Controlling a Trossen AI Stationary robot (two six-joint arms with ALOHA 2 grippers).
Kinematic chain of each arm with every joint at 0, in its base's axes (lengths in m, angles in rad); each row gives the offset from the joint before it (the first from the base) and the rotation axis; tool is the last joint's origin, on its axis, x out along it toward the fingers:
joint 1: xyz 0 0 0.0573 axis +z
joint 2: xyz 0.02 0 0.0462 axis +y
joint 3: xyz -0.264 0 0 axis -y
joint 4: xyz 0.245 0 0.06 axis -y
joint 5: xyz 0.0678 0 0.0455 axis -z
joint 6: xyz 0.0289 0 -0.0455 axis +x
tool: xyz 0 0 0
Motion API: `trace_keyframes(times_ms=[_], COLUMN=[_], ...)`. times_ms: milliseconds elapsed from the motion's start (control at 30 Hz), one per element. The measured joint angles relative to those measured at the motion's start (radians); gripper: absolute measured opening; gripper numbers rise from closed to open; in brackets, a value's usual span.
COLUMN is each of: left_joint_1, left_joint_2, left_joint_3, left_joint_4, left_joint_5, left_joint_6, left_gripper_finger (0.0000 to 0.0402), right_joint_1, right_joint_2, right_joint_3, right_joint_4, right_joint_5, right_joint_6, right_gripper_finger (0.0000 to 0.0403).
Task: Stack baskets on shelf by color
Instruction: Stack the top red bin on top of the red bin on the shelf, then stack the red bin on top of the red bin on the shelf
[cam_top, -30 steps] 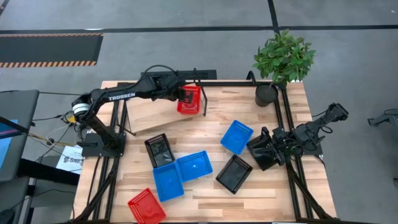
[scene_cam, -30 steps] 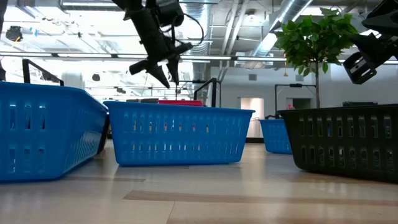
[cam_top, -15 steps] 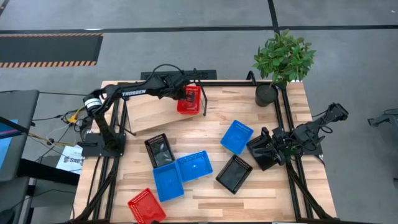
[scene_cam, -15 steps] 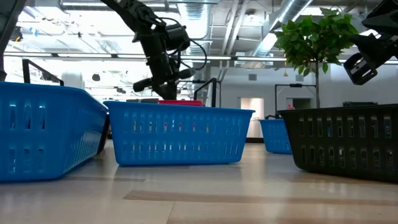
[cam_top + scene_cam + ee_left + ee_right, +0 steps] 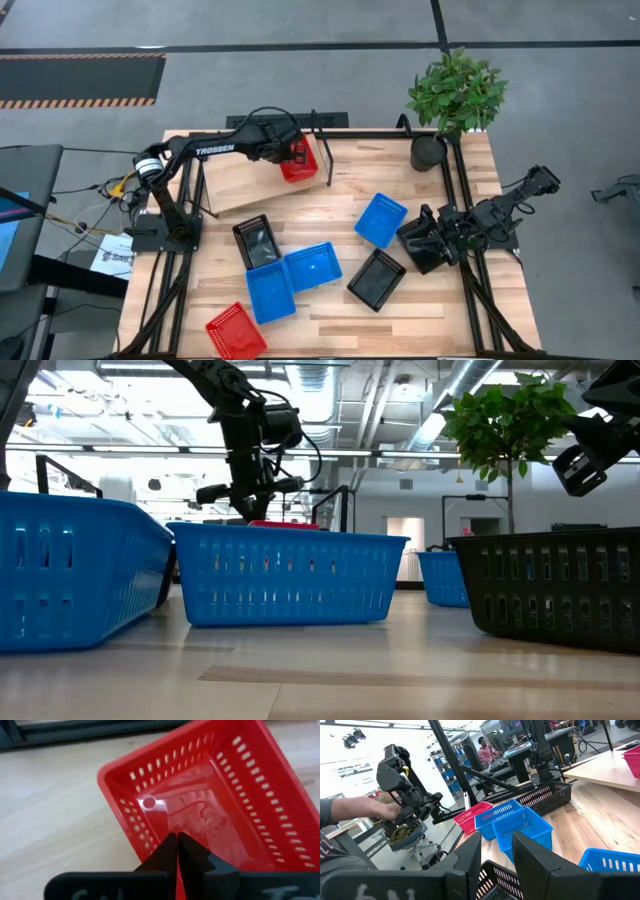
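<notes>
A red basket (image 5: 301, 163) sits on the right end of the tilted plywood shelf (image 5: 245, 182); in the left wrist view this red basket (image 5: 210, 790) fills the middle and right of the frame. My left gripper (image 5: 289, 151) is at its end nearest the shelf's left side, shut on it. Only the basket's rim (image 5: 285, 524) shows behind a blue basket in the low view. My right gripper (image 5: 422, 243) waits open by the table's right edge, touching nothing, over a black basket (image 5: 492, 876). On the tabletop lie a black basket (image 5: 257, 240), blue ones (image 5: 268, 290) (image 5: 312, 267) (image 5: 381, 218), a red one (image 5: 236, 331) and another black one (image 5: 377, 279). My left gripper (image 5: 176, 842) pinches a perforated side wall (image 5: 149, 839) of the red basket at its rim, one finger inside and one outside. The fingers come from above, slanting down. The basket's bottom rests on the shelf board.
A potted plant (image 5: 455, 98) stands at the table's far right corner. Black frame rails (image 5: 328, 160) run beside the shelf's right end. Bare tabletop (image 5: 330, 215) lies in front of the shelf. A person's hand (image 5: 367, 812) shows beyond the table in the right wrist view.
My left gripper has come down toward the shelf and turned. The red basket has turned about on the board: it stood slanted to the shelf and now lies square to it, and it has shifted slightly toward the shelf's left.
</notes>
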Motion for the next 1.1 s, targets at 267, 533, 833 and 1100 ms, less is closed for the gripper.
trace_keyframes(times_ms=[267, 533, 833, 1100], left_joint_1=[0.001, -0.188, -0.671, -1.111], left_joint_2=[-0.099, -0.363, -0.499, -0.369], left_joint_3=[0.000, 0.000, 0.000, 0.000], left_joint_4=[-0.017, -0.297, -0.433, -0.426], left_joint_5=[0.079, 0.255, 0.119, 0.057], left_joint_6=[0.095, 0.179, -0.086, -0.401], left_gripper_finger=[0.0000, 0.0000, 0.0041, 0.0151], right_joint_1=[0.000, 0.000, 0.000, 0.000], right_joint_2=[0.000, 0.000, 0.000, 0.000], right_joint_3=[0.000, 0.000, 0.000, 0.000], right_joint_4=[0.000, 0.000, 0.000, 0.000], right_joint_5=[0.000, 0.000, 0.000, 0.000], right_joint_6=[0.000, -0.001, -0.003, -0.001], right_gripper_finger=[0.0133, 0.0134, 0.0134, 0.0133])
